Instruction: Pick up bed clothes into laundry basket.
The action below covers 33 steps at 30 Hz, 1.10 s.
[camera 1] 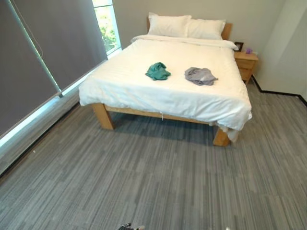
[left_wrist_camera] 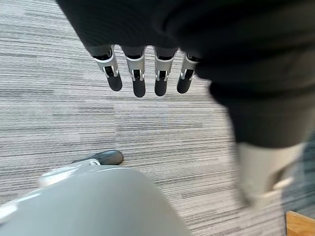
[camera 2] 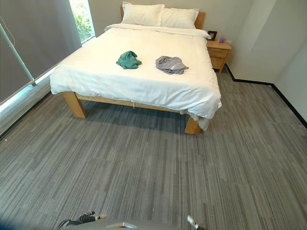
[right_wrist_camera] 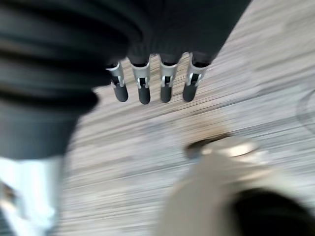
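A crumpled green garment [camera 1: 157,71] and a crumpled grey garment [camera 1: 200,75] lie side by side on the white bed [camera 1: 144,91], about a hand's width apart, near its middle. The bed stands well ahead of me across the carpet. My left hand [left_wrist_camera: 138,73] hangs over the grey carpet with straight fingers and holds nothing. My right hand [right_wrist_camera: 155,81] likewise hangs over the carpet, fingers straight and empty. Both hands are far from the clothes.
Two white pillows [camera 1: 184,26] lie at the bed's head. A wooden nightstand [camera 1: 246,63] stands to the bed's right. Grey blinds and a window [camera 1: 103,26] run along the left wall. Open grey carpet [camera 1: 158,182] lies between me and the bed.
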Available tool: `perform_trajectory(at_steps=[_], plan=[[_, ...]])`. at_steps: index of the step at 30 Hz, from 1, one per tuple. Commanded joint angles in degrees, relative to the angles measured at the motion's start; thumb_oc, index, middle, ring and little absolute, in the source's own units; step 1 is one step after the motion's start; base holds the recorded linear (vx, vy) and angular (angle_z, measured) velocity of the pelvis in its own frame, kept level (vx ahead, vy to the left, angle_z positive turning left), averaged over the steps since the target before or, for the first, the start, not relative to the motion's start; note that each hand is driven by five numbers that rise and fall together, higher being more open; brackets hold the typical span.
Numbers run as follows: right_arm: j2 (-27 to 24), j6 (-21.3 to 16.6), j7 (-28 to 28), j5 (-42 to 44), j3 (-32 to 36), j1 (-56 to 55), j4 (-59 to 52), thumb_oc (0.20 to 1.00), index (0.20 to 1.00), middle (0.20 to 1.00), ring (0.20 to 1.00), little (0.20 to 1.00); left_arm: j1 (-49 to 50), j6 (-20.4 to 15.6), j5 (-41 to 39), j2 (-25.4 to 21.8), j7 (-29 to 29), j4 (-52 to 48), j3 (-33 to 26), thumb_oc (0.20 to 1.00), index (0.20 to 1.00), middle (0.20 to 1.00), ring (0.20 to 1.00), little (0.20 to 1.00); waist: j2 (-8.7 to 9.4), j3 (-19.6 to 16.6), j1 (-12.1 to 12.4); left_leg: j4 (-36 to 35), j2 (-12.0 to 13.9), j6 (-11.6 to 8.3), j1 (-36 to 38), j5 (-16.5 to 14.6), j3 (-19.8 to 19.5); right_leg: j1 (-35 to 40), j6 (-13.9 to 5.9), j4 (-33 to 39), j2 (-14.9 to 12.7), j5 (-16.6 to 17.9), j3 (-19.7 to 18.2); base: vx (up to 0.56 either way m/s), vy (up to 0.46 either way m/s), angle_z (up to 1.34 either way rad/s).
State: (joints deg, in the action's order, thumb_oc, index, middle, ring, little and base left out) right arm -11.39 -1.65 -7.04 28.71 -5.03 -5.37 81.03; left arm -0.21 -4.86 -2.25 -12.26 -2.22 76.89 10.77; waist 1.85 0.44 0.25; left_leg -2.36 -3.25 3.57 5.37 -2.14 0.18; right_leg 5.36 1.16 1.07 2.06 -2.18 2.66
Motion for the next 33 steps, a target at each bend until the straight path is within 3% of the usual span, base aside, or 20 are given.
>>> perform_trajectory(at_steps=[1,5,10,12,13,19,24,33], plan=[[-1.2,0.3,-0.7,-4.3,1.0,2.2,4.3,1.000,1.000,1.000,1.000,1.000,-4.5,-1.2,-1.1,2.2,-0.4,2.8,-0.9,1.000,1.000,1.000,1.000,1.000,-0.21,1.2,0.4,-2.6,1.3,-3.86,1.3,3.8,-1.8,-0.2,-6.82,1.6,-6.7,7.1,-2.0,0.00,0.000,0.00],[-2.4,-0.2,-0.3,-4.0,2.0,2.5,3.7,1.000,1.000,1.000,1.000,1.000,-5.1,-1.3,-2.1,1.7,-0.3,1.8,-1.1,1.000,1.000,1.000,1.000,1.000,-0.54,0.9,0.1,-2.6,1.4,-3.93,1.6,3.5,-1.8,0.0,-6.81,1.8,-6.7,6.9,-2.1,0.00,0.000,0.00],[-5.2,-2.0,0.4,-0.4,1.4,5.3,-7.2,1.000,1.000,1.000,1.000,1.000,-9.2,-1.3,-6.1,-0.2,0.2,-3.3,0.2,1.000,1.000,1.000,1.000,1.000,-0.85,0.9,-0.9,-2.6,1.6,-4.23,1.8,3.5,-1.0,-0.3,-6.93,1.5,-6.3,7.0,-2.9,0.00,0.000,-0.02],[-7.4,-2.1,0.3,0.4,-0.6,6.4,-17.0,1.000,1.000,1.000,1.000,1.000,-10.9,-1.4,-8.9,-2.1,0.4,-10.8,1.5,1.000,1.000,1.000,1.000,1.000,-0.97,1.1,-1.0,-2.6,1.7,-4.34,1.7,3.7,-0.8,-0.6,-7.01,1.2,-6.2,7.0,-3.2,-0.03,0.001,-0.18],[-9.6,-2.1,0.4,-0.4,-1.2,5.6,-27.0,1.000,1.000,1.000,1.000,1.000,-10.7,-1.0,-9.5,-3.8,0.1,-17.4,2.4,1.000,1.000,1.000,1.000,1.000,-1.00,1.2,-1.2,-2.6,1.7,-4.37,1.7,3.8,-0.7,-0.7,-7.11,1.0,-6.1,7.1,-3.4,-0.04,0.003,-0.12],[-14.9,-2.4,2.0,-4.1,4.0,0.0,-58.1,1.000,1.000,1.000,1.000,1.000,-8.6,0.3,-9.3,-11.4,1.1,-46.6,1.1,1.000,1.000,1.000,1.000,1.000,-1.17,1.5,-1.0,-2.6,1.5,-4.08,0.8,4.7,-1.2,-1.6,-7.53,0.6,-6.4,7.6,-2.6,-0.02,0.002,0.00],[-12.9,-4.8,4.5,-11.3,6.4,-2.7,-69.0,1.000,1.000,1.000,1.000,1.000,-5.9,-1.5,-8.9,-10.3,3.5,-56.2,-2.0,1.000,1.000,1.000,1.000,1.000,-1.02,1.8,-0.6,-2.6,1.5,-3.84,0.7,4.5,-1.7,-1.4,-7.66,0.8,-6.7,7.5,-2.3,0.00,0.000,0.01],[-7.1,-5.8,4.5,-7.6,3.6,-5.7,-69.2,1.000,1.000,1.000,1.000,1.000,-0.8,-2.3,-12.7,-6.5,5.5,-58.4,-4.0,1.000,1.000,1.000,1.000,1.000,-0.53,2.6,-0.4,-2.6,1.3,-3.65,0.9,3.9,-1.3,-1.3,-7.67,1.1,-6.7,7.2,-2.6,0.00,0.002,0.00]])
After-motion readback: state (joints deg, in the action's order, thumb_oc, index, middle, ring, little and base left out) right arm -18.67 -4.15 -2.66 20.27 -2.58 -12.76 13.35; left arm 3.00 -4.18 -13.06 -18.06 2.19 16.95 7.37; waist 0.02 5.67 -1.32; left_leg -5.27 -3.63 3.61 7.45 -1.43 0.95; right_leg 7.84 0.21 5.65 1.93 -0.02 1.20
